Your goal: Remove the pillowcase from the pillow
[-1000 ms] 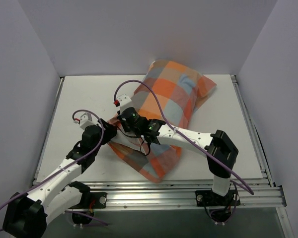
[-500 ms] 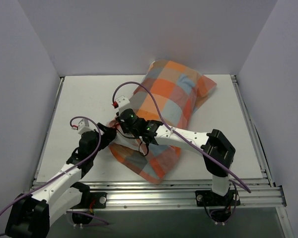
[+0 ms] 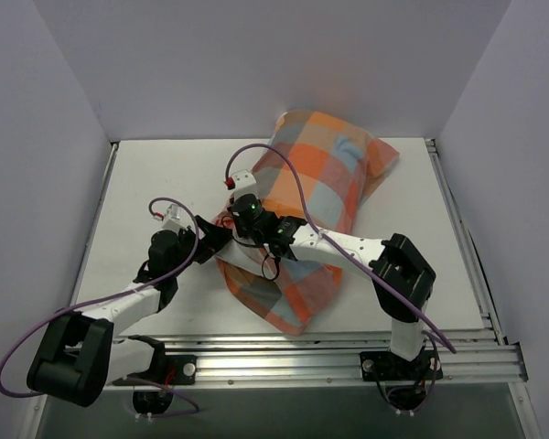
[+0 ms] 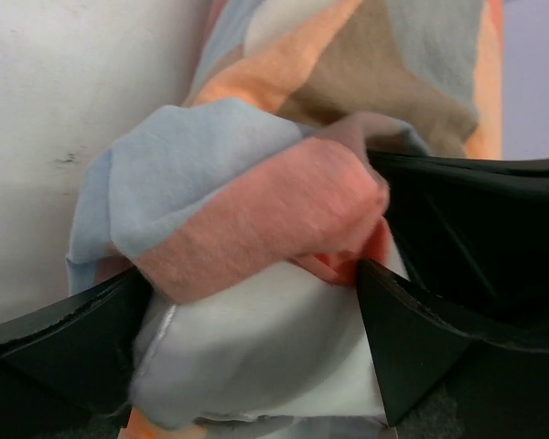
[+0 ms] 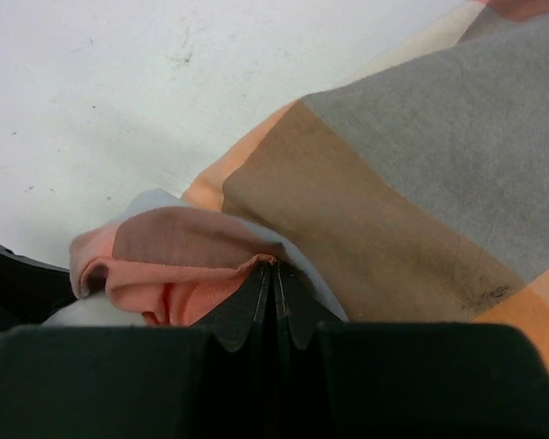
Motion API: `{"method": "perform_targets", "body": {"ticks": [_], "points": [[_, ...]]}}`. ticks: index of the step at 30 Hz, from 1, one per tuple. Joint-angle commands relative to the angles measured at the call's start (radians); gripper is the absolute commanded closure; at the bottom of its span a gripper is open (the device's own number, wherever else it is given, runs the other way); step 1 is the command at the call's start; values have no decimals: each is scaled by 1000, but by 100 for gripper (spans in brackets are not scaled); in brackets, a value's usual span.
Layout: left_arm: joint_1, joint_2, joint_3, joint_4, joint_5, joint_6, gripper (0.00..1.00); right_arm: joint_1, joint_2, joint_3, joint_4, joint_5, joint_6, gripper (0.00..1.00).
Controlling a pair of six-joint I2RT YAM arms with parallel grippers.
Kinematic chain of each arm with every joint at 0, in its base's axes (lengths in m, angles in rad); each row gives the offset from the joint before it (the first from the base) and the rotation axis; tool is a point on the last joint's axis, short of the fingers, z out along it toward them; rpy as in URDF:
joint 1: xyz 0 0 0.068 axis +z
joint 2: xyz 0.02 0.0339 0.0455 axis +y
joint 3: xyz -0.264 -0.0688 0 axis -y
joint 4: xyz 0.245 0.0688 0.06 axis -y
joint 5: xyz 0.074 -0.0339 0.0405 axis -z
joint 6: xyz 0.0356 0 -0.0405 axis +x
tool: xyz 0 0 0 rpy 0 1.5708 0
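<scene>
The checked pillowcase (image 3: 311,187) lies slantwise across the middle of the table, still around most of the pillow. My right gripper (image 3: 237,222) is shut on the bunched hem of the pillowcase (image 5: 421,183) at its left end; in the right wrist view the gripper (image 5: 276,267) pinches an orange fold. My left gripper (image 3: 214,240) meets it from the left. In the left wrist view the left gripper (image 4: 254,274) has the bare white pillow (image 4: 256,357) end between its open jaws, with the pillowcase (image 4: 256,197) bunched just beyond. A bit of white pillow (image 5: 82,313) shows beside the right gripper.
White table (image 3: 156,174) with grey walls at left, back and right. An aluminium rail (image 3: 348,352) runs along the near edge by the arm bases. Purple cables loop over both arms.
Both grippers and the pillow's left end have shifted right and slightly away. The left arm has stretched further toward the pillow. The near end of the pillowcase has moved right.
</scene>
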Motion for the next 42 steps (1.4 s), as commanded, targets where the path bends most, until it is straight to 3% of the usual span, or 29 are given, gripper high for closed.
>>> {"method": "perform_targets", "body": {"ticks": [1,12,16,19,22,25,28,34,42], "points": [[-2,16,31,191,173,-57,5,-23,-17,-36,38,49,27,100],[3,156,96,199,364,-117,6,-41,3,-70,64,-6,47,100],[3,93,115,158,404,-149,6,-45,-2,-71,56,-13,46,100],[3,-18,169,-67,371,-50,6,-43,-8,-73,52,-18,41,100],[4,-129,244,-431,278,62,6,-45,-19,-68,46,-26,38,100],[10,-213,299,-693,187,133,6,-45,-31,-61,41,-29,30,100],[15,-272,313,-830,118,147,6,-45,-31,-52,33,-32,21,100],[12,-327,306,-908,127,121,6,-45,-26,-48,35,-46,18,100],[10,-329,243,-814,146,78,6,-45,-28,-61,41,-53,21,100]]}}
